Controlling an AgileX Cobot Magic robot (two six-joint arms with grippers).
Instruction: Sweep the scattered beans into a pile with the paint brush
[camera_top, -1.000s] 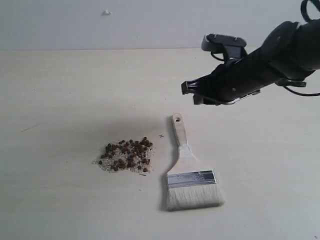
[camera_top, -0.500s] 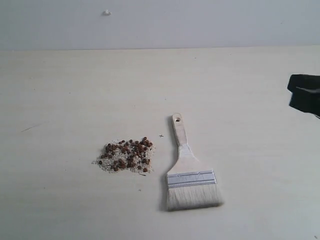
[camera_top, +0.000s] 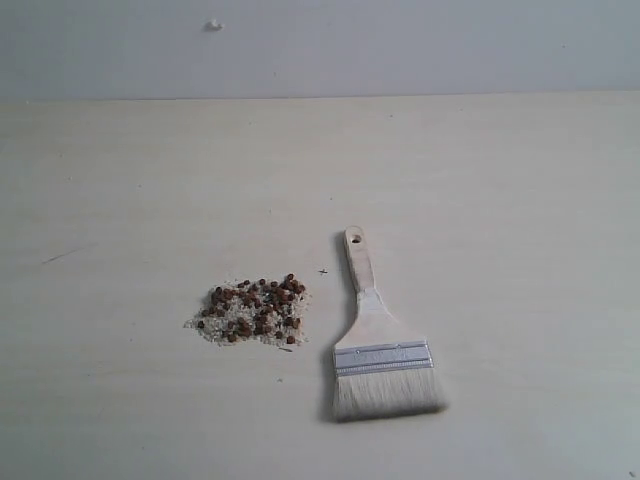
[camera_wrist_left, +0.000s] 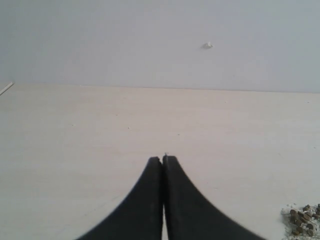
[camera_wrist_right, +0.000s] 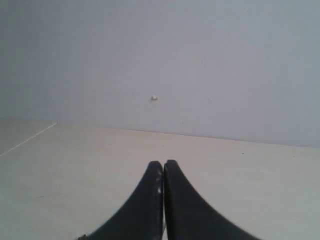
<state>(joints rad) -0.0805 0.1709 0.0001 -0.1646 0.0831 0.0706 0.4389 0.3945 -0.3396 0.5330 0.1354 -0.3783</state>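
Note:
The pile (camera_top: 252, 312) of reddish-brown beans mixed with off-white grains sits left of centre on the table in the exterior view. The paint brush (camera_top: 378, 343) lies flat just right of it, handle hole toward the wall, cream bristles toward the front edge. Nothing holds the brush. Neither arm shows in the exterior view. My left gripper (camera_wrist_left: 163, 159) is shut with nothing in it, and an edge of the beans (camera_wrist_left: 303, 220) shows off to its side. My right gripper (camera_wrist_right: 163, 163) is shut and holds nothing, above bare table.
The pale wooden table (camera_top: 500, 200) runs back to a grey wall (camera_top: 400, 40) that carries a small white bump (camera_top: 213, 25). A tiny dark speck (camera_top: 323, 271) lies between the pile and the brush handle.
The right arm, which hung over the table behind the brush a second ago, has withdrawn to the right and left the exterior view. Brush and pile have not moved.

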